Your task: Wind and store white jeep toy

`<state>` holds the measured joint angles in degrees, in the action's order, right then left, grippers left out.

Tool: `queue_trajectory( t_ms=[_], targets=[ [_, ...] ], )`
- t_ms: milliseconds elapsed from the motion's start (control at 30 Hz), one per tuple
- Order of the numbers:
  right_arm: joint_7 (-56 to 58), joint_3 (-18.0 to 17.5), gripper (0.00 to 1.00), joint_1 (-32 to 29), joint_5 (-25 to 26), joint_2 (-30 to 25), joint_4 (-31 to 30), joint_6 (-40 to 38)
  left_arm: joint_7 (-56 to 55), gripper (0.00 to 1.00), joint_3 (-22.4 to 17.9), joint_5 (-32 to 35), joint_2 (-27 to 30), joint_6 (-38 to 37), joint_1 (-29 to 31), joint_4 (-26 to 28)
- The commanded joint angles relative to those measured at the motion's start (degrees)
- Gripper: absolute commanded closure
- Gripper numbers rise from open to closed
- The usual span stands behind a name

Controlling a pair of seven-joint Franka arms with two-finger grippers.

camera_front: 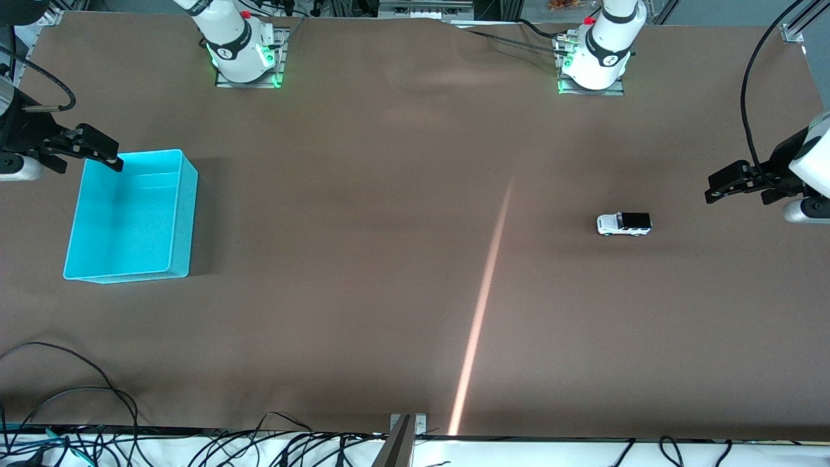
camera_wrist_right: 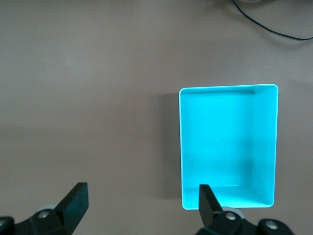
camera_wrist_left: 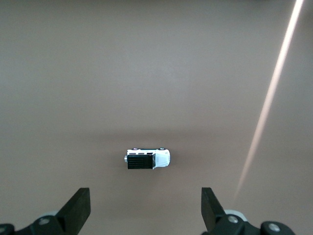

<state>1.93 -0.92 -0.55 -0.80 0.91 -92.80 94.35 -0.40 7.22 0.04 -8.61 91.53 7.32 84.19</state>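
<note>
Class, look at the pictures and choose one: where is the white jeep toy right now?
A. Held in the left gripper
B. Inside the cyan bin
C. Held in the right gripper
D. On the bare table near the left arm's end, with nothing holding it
D: the white jeep toy sits alone on the table, while the left gripper is open and apart from it.

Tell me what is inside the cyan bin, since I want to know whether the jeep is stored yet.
The cyan bin holds nothing: its whole floor shows bare in the right wrist view. The white jeep toy sits on the table toward the left arm's end.
</note>
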Motion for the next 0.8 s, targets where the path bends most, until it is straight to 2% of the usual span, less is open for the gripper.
queue_trajectory(
  t_ms=[0,767],
  targets=[
    [-0.4,-0.1,0.00,-0.2,0.9,-0.8,-0.7,-0.8,1.4,0.00,0.2,-0.4,1.6,-0.1,0.3,1.6],
    [-0.3,-0.1,0.00,0.1,1.1,-0.7,0.1,-1.6,1.1,0.00,-0.1,-0.4,0.4,0.0,0.7,0.8]
  ],
)
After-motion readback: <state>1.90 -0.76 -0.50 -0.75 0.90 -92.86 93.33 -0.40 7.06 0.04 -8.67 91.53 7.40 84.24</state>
